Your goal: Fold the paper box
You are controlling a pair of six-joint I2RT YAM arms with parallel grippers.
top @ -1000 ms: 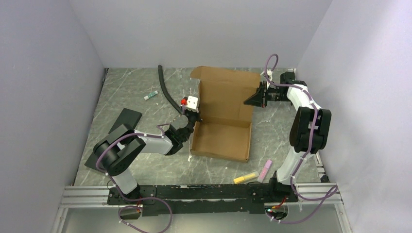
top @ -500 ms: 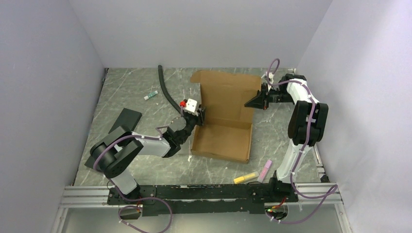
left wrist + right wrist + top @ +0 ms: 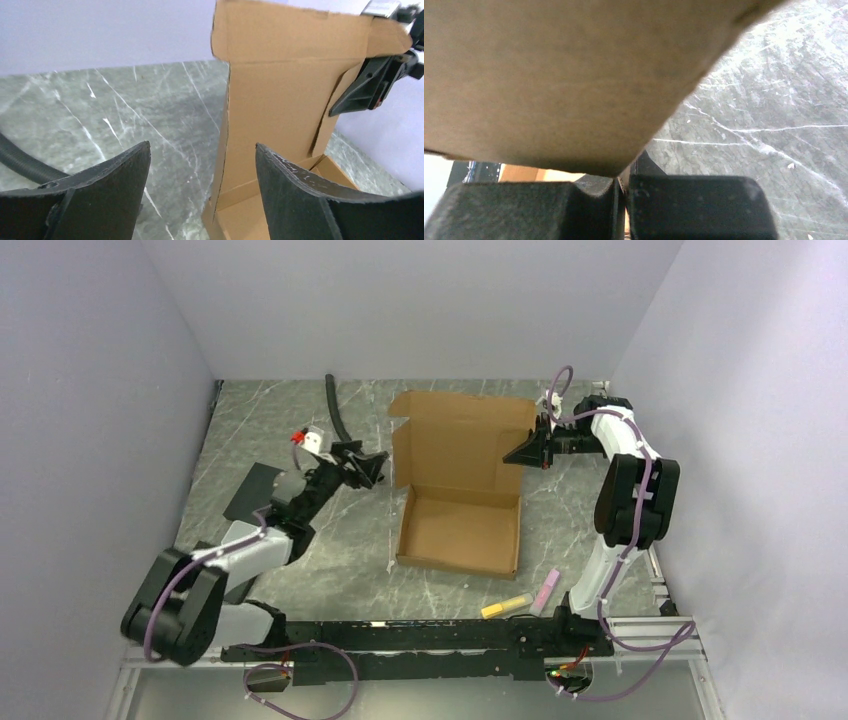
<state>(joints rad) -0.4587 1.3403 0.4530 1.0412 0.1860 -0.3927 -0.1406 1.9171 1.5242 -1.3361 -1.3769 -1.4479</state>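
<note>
so, on the grey marbled worktop [image 3: 250, 420], a flat black pad [image 3: 245, 502] lies near the left edge, partly covered by the left arm. a black hose [image 3: 337, 412] runs from the far edge toward the middle, ending just behind the left claw.

the left claw [image 3: 370, 464] hovers left of centre, level with the hose's end, pointing to the right at the paper box. its jaws stand wide apart with nothing between them, and in the wrist view the left edge of the box's raised lid shows through the gap.

the paper box [image 3: 462, 532] sits at the middle of the worktop, a little toward the right. its shallow tray is already formed and rests flat, open side up, on the near half. its lid panel stands upright from the tray's far wall, inner face toward the arms, with a small flap at each top corner.

the right claw [image 3: 522, 450] reaches in from the right edge to the lid's right side. its jaws are pressed together, pinching the edge of the lid's side flap. cardboard fills most of the right wrist view.

near the near edge, right of the tray, a yellow marker [image 3: 505, 606] and a pink marker [image 3: 546, 590] lie just beside each other.
</note>
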